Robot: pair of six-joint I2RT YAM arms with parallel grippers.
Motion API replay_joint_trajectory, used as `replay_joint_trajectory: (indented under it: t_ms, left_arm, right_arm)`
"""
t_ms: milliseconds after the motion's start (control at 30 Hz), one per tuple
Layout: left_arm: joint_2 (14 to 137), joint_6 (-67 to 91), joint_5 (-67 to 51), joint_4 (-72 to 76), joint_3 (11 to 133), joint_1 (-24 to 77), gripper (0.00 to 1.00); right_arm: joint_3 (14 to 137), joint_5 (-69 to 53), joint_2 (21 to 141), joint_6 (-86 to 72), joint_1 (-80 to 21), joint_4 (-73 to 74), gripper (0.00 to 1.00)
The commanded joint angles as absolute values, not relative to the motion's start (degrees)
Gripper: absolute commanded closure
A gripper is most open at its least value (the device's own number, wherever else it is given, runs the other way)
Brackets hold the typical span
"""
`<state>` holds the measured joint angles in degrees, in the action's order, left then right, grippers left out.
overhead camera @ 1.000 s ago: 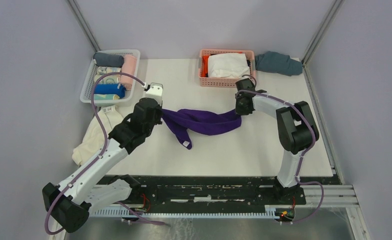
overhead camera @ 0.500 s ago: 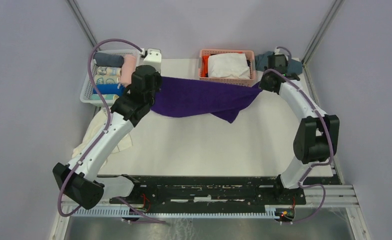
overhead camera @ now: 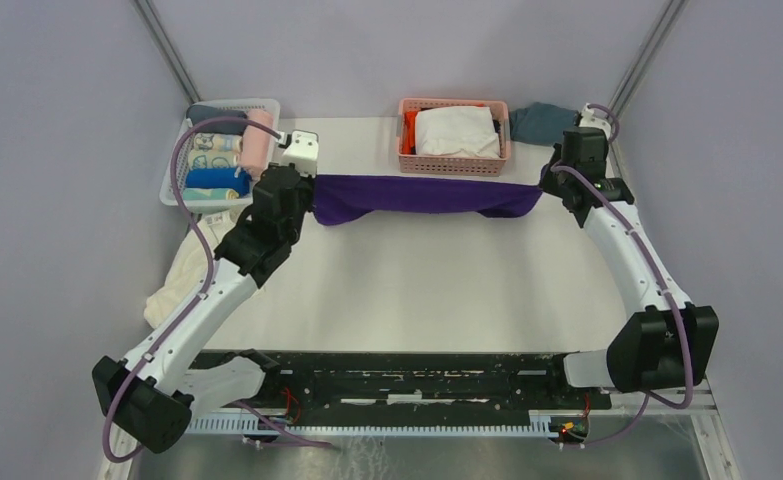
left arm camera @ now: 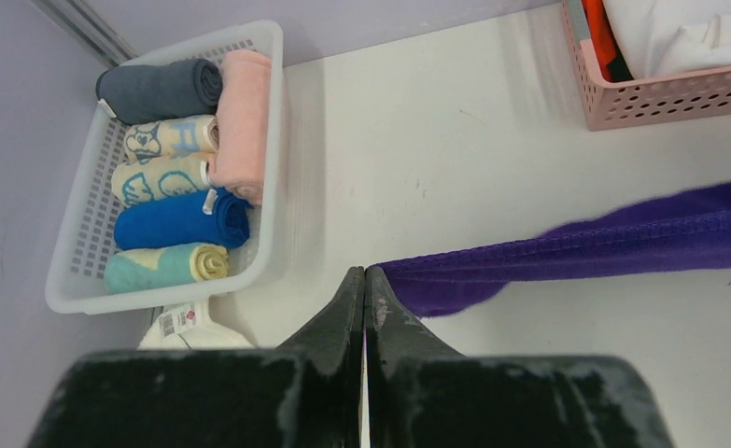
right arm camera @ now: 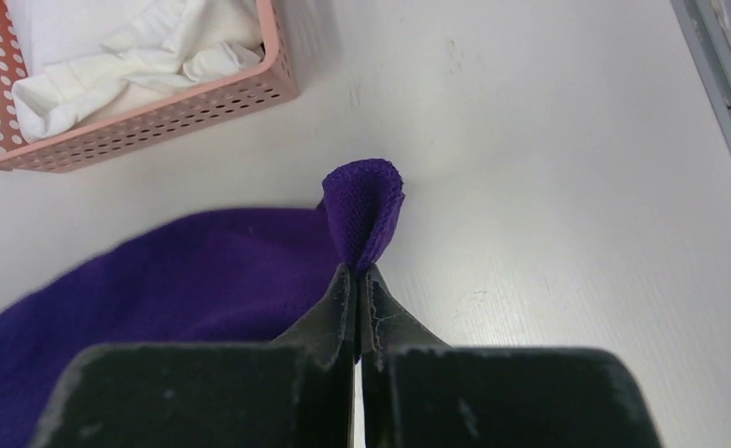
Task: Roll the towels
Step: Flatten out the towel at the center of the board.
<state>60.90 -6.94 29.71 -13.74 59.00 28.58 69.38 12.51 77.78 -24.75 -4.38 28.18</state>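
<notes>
The purple towel is stretched in a taut band across the far part of the bench, just in front of the pink basket. The left hand pinches its left end, fingers pressed together. The right hand clamps a folded corner near the far right corner. Rolled towels sit in the white basket at the far left corner.

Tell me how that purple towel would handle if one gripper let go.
Probably floppy: the purple towel is stretched taut between the left gripper and right gripper, so a freed end would likely drop. It seems light, since pinched corners carry it. Its looped corner suggests soft cloth, unlikely to slip.
</notes>
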Motion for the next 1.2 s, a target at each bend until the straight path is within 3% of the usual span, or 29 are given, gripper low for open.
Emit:
replay_joint_trajectory:
  t_ms: [0, 300, 467, 700, 1033, 1100, 1167]
  left_arm:
    - [63.10, -9.03, 31.43, -9.46, 63.12, 27.99, 0.97]
    - [77.77, -12.92, 30.18, -8.57, 83.10, 26.33, 0.97]
    - [78.36, -14.19, 29.39, -7.79, 84.95, 26.02, 0.97]
    - [68.53, -8.42, 24.10, -7.66, 68.08, 26.11, 0.97]
    - [58.79, 19.24, 12.92, -17.91, 42.05, 26.29, 0.96]
    - [56.90, 23.72, 12.96, -20.07, 39.36, 26.30, 0.91]
    - [55.04, 27.45, 12.64, -22.90, 37.81, 26.36, 0.79]
  right_arm:
    - [75.07, 17.05, 79.54, -23.88, -3.87, 24.37, 0.99]
    - [89.13, 20.77, 87.63, -20.43, -2.91, 22.42, 1.00]
    - [89.85, 20.52, 84.76, -19.56, -2.67, 22.09, 0.99]
    - [70.15, 18.90, 73.43, -25.33, -2.62, 18.50, 0.96]
    - [38.33, 15.18, 61.45, -39.57, -2.64, 18.20, 0.87]
    - [33.72, 14.54, 58.80, -41.27, -2.64, 20.30, 0.80]
    - [30.95, 15.70, 55.37, -42.74, -2.64, 23.89, 0.69]
